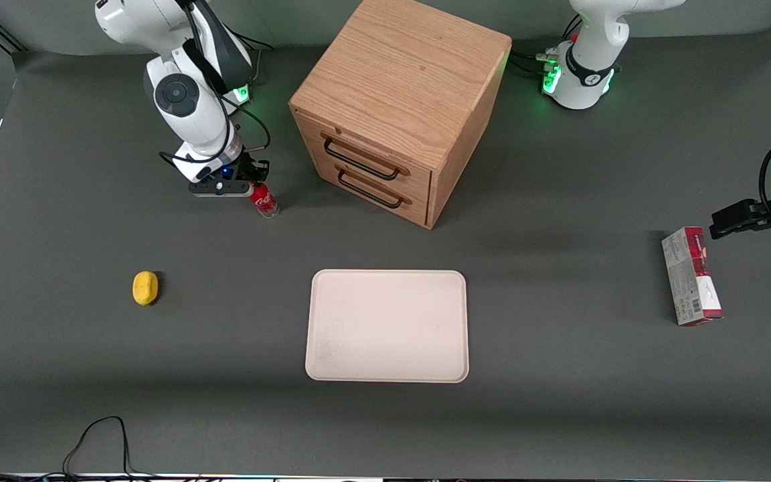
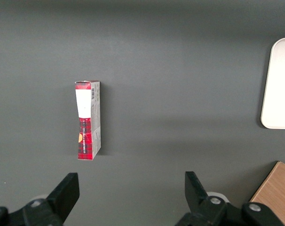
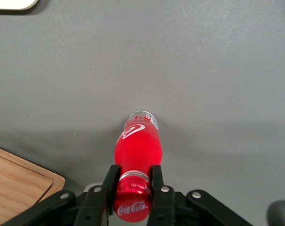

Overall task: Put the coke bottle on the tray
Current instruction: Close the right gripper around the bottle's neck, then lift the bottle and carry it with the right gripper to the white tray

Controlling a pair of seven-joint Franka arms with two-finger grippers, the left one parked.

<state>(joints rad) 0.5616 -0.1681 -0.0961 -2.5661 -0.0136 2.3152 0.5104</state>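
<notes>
Right wrist view gives me the clearest read: my gripper (image 3: 134, 184) has its two fingers closed narrow on the neck of the coke bottle (image 3: 137, 149), just under the red cap, with the bottle's clear base at the grey table (image 3: 217, 70). From the front, the tray (image 1: 332, 348) lies well apart from the gripper (image 1: 256, 182), nearer the front camera, beside the wooden cabinet (image 1: 399, 87)

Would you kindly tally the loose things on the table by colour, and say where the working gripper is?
Red: 2, the coke bottle and the red-and-grey carton box
Yellow: 1, the yellow object
Cream: 1, the tray
Wood: 1, the drawer cabinet
Total: 5
The gripper is shut on the coke bottle's neck, beside the cabinet.
</notes>
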